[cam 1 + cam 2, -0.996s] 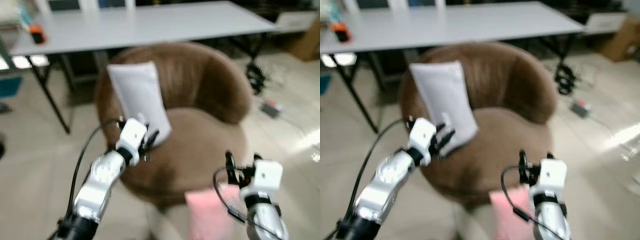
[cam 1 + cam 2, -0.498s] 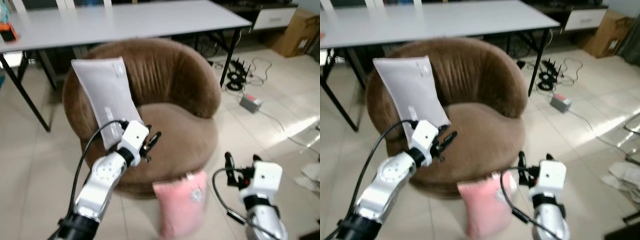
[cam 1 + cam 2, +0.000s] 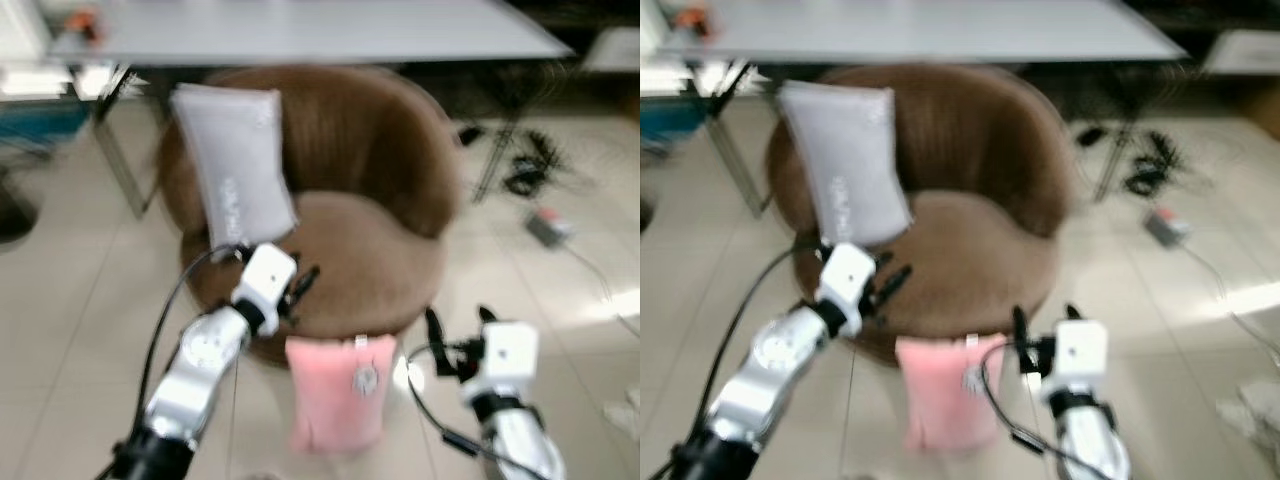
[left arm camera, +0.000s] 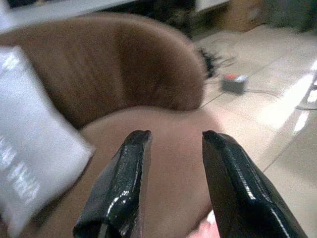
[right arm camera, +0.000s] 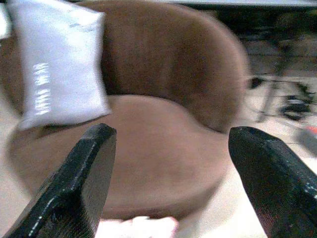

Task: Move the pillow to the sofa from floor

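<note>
Left gripper [image 4: 171, 144]: jaws apart with nothing between them, held above the front left edge of the seat. Right gripper [image 5: 171, 148]: jaws spread wide and empty, raised over the floor, directed at the seat.

Between the two grippers and below both, the pink pillow [image 3: 337, 390] stands on the tiled floor [image 3: 70, 330], propped against the front base of the brown round sofa [image 3: 370, 250]. A corner of it shows beneath the fingertips in each wrist view. It is touched by neither gripper.

Beyond the jaws lies the sofa's seat cushion. Past the left gripper, a grey pillow [image 3: 235, 160] leans against the sofa's backrest. Behind the sofa stands a grey table [image 3: 320, 30]; past the right gripper, cables and a power strip [image 3: 545, 225] lie on the floor.

Progress, as judged: the pink pillow is not yet grasped or lifted, so the whole transfer remains: descent, grasp, lift and placement on the seat.

Orientation: the pink pillow is upright, its long axis near vertical, one broad face toward the robot, a small tag or print on that face. The head views are blurred, so finer detail cannot be read.
</note>
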Controlling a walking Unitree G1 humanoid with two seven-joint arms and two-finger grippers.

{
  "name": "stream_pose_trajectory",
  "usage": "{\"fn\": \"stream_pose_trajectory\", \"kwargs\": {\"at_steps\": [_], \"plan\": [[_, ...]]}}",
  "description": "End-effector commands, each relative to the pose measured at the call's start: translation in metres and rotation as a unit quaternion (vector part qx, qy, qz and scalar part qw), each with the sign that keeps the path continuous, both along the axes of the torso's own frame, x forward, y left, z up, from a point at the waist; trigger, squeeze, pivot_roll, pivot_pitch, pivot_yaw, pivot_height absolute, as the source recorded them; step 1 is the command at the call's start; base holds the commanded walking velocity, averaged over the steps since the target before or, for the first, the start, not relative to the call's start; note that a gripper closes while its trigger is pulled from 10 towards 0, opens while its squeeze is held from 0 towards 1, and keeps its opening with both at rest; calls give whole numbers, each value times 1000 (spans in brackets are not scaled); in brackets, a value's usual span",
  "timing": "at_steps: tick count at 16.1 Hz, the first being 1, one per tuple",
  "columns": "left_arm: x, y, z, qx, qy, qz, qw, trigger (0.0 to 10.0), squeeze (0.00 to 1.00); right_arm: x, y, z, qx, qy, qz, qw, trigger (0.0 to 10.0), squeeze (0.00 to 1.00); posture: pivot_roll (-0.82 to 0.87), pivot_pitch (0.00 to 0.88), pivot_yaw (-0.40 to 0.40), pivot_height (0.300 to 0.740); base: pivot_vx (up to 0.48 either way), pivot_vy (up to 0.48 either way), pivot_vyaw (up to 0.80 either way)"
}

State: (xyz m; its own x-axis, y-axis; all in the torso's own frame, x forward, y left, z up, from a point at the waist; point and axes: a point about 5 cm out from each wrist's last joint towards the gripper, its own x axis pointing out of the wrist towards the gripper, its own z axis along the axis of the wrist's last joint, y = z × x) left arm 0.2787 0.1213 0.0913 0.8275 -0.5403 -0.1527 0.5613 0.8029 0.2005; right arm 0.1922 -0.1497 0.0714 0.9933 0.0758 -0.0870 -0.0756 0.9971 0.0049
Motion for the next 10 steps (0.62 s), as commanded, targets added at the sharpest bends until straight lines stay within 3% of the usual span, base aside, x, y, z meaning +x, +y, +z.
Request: {"fn": "stream_pose_trajectory", "kwargs": {"at_steps": [1, 10], "plan": [[1, 0, 2, 3, -7, -1, 1000, 10000, 0, 1, 0, 1, -7, -2, 5, 1000, 10000, 0, 18, 36, 11, 740, 0, -480, 800], [-3, 6, 6, -15, -41, 24, 999, 10000, 0, 6, 1, 0, -11, -6, 16, 1000, 10000, 0, 34, 30, 8, 740, 0, -480, 800]]}}
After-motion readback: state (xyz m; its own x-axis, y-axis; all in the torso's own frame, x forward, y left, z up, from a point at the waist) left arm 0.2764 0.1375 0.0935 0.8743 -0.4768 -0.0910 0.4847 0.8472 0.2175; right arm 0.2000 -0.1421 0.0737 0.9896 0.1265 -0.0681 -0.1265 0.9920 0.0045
